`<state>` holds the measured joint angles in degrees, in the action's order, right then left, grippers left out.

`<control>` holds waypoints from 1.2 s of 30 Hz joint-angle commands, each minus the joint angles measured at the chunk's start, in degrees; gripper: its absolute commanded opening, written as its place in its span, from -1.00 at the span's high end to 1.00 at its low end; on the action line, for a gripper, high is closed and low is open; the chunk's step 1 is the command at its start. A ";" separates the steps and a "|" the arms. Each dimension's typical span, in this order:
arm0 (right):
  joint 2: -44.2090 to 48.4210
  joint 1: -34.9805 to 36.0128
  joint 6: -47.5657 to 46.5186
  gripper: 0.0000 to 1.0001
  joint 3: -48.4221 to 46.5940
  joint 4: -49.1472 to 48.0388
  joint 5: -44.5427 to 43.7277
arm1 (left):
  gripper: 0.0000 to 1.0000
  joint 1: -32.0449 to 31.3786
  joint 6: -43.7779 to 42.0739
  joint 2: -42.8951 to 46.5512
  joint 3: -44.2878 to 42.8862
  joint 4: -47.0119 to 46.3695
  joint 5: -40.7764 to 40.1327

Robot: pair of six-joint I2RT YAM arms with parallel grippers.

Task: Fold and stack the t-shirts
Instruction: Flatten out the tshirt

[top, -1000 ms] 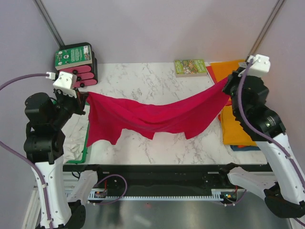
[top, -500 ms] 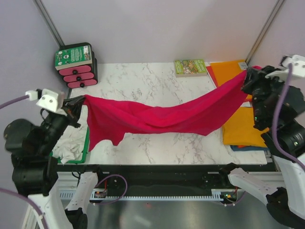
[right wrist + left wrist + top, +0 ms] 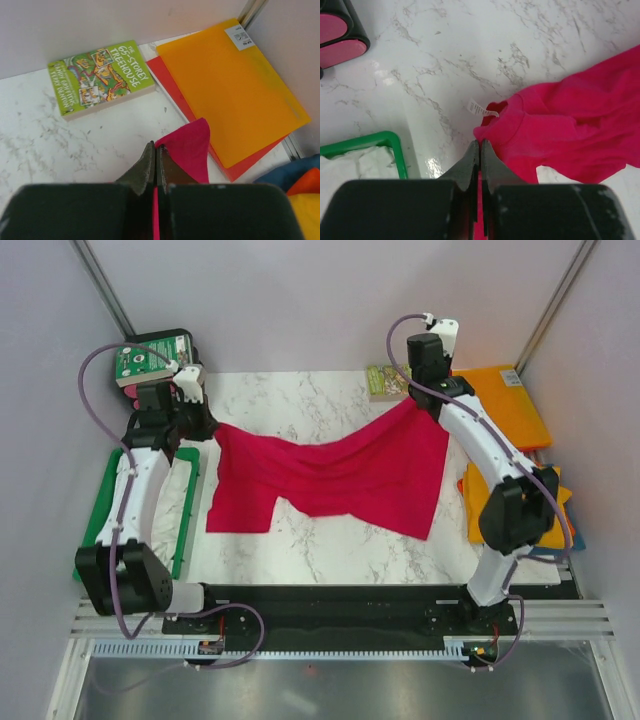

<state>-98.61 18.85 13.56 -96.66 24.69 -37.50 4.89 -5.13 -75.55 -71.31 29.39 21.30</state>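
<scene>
A crimson red t-shirt (image 3: 340, 475) lies spread on the marble table, its lower part flat and its two far corners lifted. My left gripper (image 3: 207, 426) is shut on the far left corner, by the collar and its white tag (image 3: 480, 142). The red cloth (image 3: 570, 125) trails off to the right. My right gripper (image 3: 413, 400) is shut on the far right corner (image 3: 155, 146), and a red flap (image 3: 192, 147) sticks out past it. A white t-shirt (image 3: 355, 162) lies in the green tray (image 3: 185, 510). Orange shirts (image 3: 478, 515) lie at the right edge, partly behind the right arm.
A green-covered book (image 3: 386, 381) lies at the back, also in the right wrist view (image 3: 100, 77). A flat orange sheet on a red one (image 3: 235, 85) lies at the back right (image 3: 505, 400). A black and pink box stack (image 3: 160, 365) stands at the back left.
Both arms came down lower over the table. The red shirt, earlier hanging stretched between them, now lies mostly spread on the table.
</scene>
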 commanded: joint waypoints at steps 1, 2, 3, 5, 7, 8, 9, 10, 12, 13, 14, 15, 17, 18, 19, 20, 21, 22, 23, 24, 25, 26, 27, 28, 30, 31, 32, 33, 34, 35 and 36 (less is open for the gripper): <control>-8.76 -1.19 -0.38 0.93 -10.73 -5.88 -7.67 | 0.41 -0.66 0.46 -8.53 -6.47 -12.16 -5.30; -9.84 -1.27 0.06 0.69 -12.65 -5.88 -8.38 | 0.13 -0.67 0.99 -10.13 -7.95 -12.94 -5.74; -10.63 -1.19 0.32 0.18 -13.20 -5.88 -8.12 | -0.13 -0.84 1.34 -11.10 -8.58 -12.95 -6.35; -10.99 -0.92 0.85 -0.17 -13.20 -6.14 -7.24 | -0.84 -1.02 1.61 -12.25 -9.63 -12.86 -6.27; -9.68 0.22 0.41 -0.46 -12.41 -6.41 -7.24 | -0.99 -1.10 1.70 -11.64 -9.20 -13.04 -6.45; -8.98 0.66 0.24 -0.53 -11.10 -6.41 -7.24 | -0.99 -1.11 1.44 -10.42 -8.33 -12.95 -6.53; -8.01 1.70 0.15 -0.60 -9.96 -6.58 -7.15 | -0.99 -1.02 1.35 -9.28 -7.62 -12.69 -6.53; -5.74 2.32 0.32 -0.61 -8.73 -6.49 -6.46 | -0.99 -1.02 1.35 -8.05 -6.66 -12.34 -6.36; -0.92 4.42 1.89 -0.61 -3.55 -6.32 -4.88 | -0.99 -1.11 0.12 -3.48 -2.97 -10.24 -4.69; 0.94 5.31 2.86 -0.60 1.51 -6.32 -2.95 | -0.99 -1.19 -0.75 -1.73 0.61 -9.44 -4.43; 2.70 7.41 4.61 -0.58 4.17 -6.41 -2.24 | -0.99 -1.11 -1.55 2.30 2.56 -8.74 -4.34; 5.94 8.65 5.50 -0.57 6.90 -6.41 -1.53 | -0.98 -1.11 -2.25 3.99 4.49 -6.99 -4.51; 9.12 13.11 6.82 -0.55 15.07 -6.32 -1.26 | -0.97 -1.11 -4.97 8.46 9.85 -4.61 -4.25; 11.83 14.79 8.39 -0.54 18.06 -6.32 -1.35 | -0.96 -1.02 -6.11 9.71 11.53 -1.82 -4.51; 13.08 16.46 9.19 -0.54 23.22 -6.32 -1.44 | -0.99 -1.10 -7.34 10.68 14.85 -0.92 -5.99; 14.22 20.05 10.07 -0.54 25.71 -6.32 -2.40 | -0.99 -0.84 -8.23 11.64 16.36 0.22 -6.27; 16.06 21.56 11.73 -0.54 27.82 -6.14 -2.93 | -0.99 -0.67 -8.84 13.13 17.59 2.15 -6.62; 16.95 23.06 12.88 -0.54 31.59 -5.97 -3.46 | -0.99 -0.32 -9.37 13.76 20.13 2.77 -6.80; 17.65 25.68 13.76 -0.54 33.28 -5.53 -4.24 | -0.99 0.56 -9.55 14.63 21.29 3.22 -6.45; 19.05 26.84 16.21 -0.54 36.08 -5.18 -5.04 | -0.99 0.91 -9.73 15.51 22.34 3.48 -6.27; 19.76 29.03 17.10 -0.53 37.32 -4.74 -5.57 | -0.99 1.09 -9.55 15.95 24.18 3.66 -6.79; 20.38 29.83 17.98 -0.53 38.38 -4.04 -5.92 | -0.99 1.70 -9.47 16.05 24.98 3.40 -6.80; 21.60 30.71 19.12 -0.53 40.13 -3.51 -6.88 | -0.99 1.97 -9.20 15.44 25.60 3.48 -6.71; 22.22 32.11 20.53 -0.53 40.84 -3.24 -7.32 | -0.99 2.14 -8.85 14.91 25.34 3.57 -7.93; 23.63 33.09 21.85 -0.52 42.51 -2.54 -8.56 | -0.98 3.64 -7.80 12.81 24.73 2.87 -7.68; 23.98 34.05 22.38 -0.52 42.78 -2.19 -9.08 | -0.98 4.34 -7.53 11.75 24.38 2.78 -7.42; 24.68 34.32 22.73 -0.52 42.96 -1.49 -9.61 | -0.97 4.52 -7.10 10.52 23.85 2.69 -7.33; 25.04 34.50 23.00 -0.51 43.31 -1.22 -9.96 | -0.95 4.61 -5.96 9.38 22.98 2.87 -7.32; 25.30 34.85 23.44 -0.51 43.49 -1.05 -10.05 | -0.93 4.69 -5.51 7.10 22.53 2.78 -6.89; 25.83 34.76 23.61 -0.51 43.66 -1.13 -10.14 | -0.87 4.70 -4.99 6.04 22.27 2.87 -6.62; 26.01 34.76 23.79 -0.51 43.93 -1.05 -10.23 | -0.82 4.70 -3.85 4.90 21.13 2.96 -6.10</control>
<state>-75.40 53.19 33.78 -53.28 23.51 -44.25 9.26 -11.42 -66.65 -46.26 33.28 14.52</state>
